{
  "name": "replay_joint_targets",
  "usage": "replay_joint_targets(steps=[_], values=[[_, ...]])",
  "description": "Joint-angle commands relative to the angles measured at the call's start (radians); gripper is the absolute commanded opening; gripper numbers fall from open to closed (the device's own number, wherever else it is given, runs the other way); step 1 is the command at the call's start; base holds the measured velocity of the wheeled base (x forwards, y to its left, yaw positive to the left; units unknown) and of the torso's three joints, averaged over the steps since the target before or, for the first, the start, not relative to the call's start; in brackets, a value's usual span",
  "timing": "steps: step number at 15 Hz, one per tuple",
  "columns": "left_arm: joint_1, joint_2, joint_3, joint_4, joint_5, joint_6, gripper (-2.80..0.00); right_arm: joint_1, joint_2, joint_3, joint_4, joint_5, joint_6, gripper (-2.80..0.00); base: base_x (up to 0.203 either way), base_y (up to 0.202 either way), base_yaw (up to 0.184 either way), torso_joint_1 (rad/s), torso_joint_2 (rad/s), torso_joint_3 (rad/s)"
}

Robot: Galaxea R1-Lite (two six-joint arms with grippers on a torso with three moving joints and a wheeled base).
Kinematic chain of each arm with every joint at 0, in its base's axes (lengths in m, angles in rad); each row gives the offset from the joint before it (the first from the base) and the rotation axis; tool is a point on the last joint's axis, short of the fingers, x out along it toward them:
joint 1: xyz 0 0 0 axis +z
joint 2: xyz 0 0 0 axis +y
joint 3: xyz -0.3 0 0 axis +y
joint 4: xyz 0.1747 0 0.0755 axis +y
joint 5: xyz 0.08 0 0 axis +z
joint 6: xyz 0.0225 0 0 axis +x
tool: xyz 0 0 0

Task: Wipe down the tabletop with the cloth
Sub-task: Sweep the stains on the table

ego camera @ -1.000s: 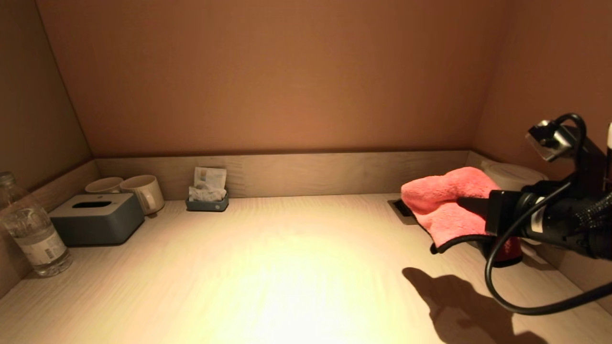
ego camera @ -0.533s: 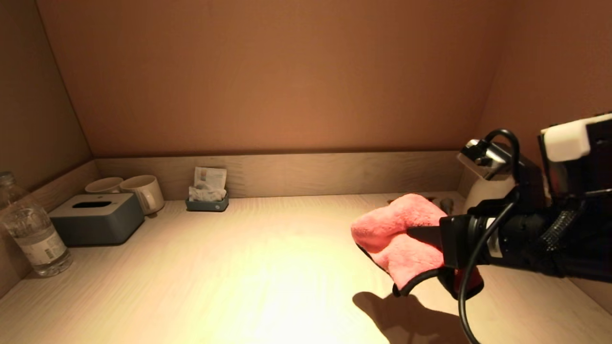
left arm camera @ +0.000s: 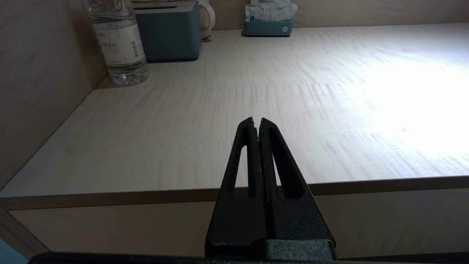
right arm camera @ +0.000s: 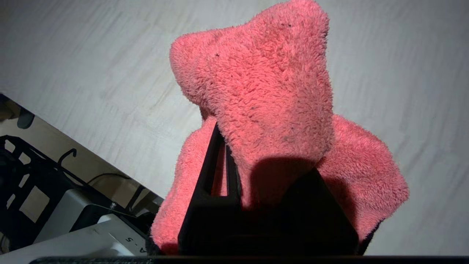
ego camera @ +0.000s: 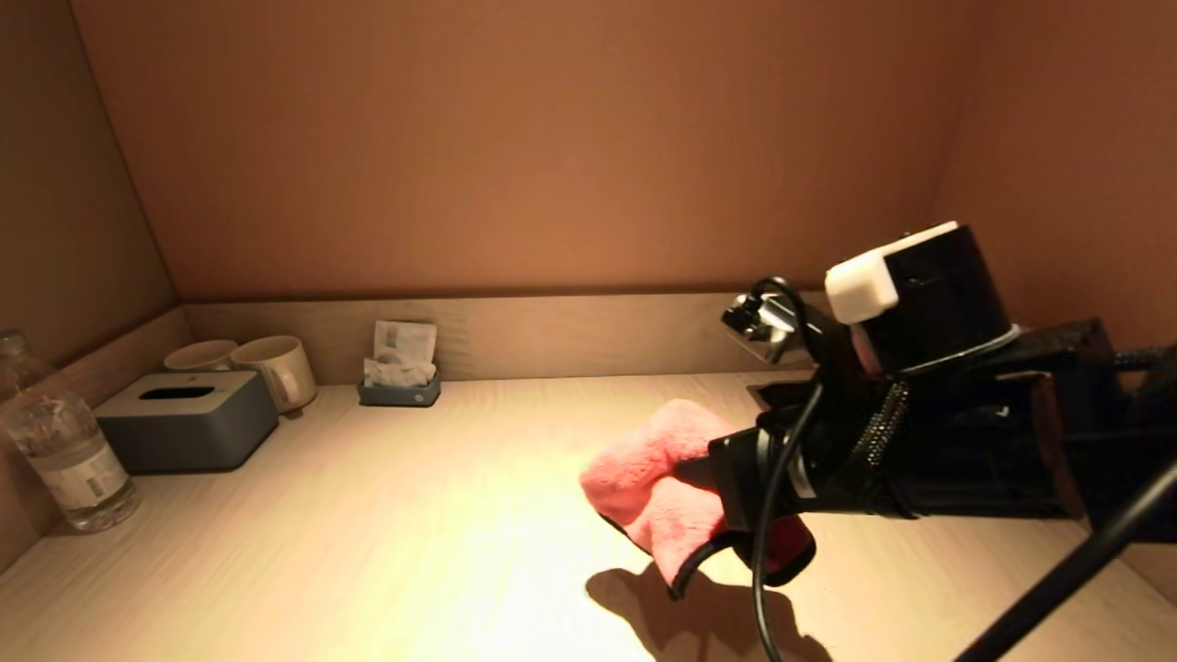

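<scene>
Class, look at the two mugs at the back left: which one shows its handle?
The mug on the right, beside the tissue box; its neighbour stands behind, handle unseen.

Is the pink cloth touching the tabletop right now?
Apart. In the head view the pink cloth hangs from the right tool, and its shadow falls on the tabletop separately below its lower edge, showing a gap.
</scene>
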Motion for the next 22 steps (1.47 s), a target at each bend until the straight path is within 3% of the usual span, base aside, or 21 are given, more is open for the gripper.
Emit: replay_joint_targets(steps=[1, 11, 22], values=[[-0.002, 0.001, -0.001, 0.0, 0.0, 0.0, -2.8, 0.041, 0.083, -0.042, 0.002, 0.001, 0.0, -2.8, 0.0, 0.0, 0.0, 0.0, 0.0, 0.0], [0.0, 0.001, -0.001, 0.0, 0.0, 0.0, -2.8, 0.213, 0.285, -0.174, -0.006, -0.036, -0.002, -2.8, 0.0, 0.0, 0.0, 0.0, 0.0, 0.0], [0.0, 0.001, -0.001, -0.001, 0.0, 0.0, -2.8, 0.235, 0.423, -0.242, -0.007, -0.037, -0.002, -2.8, 0.0, 0.0, 0.0, 0.0, 0.0, 0.0]])
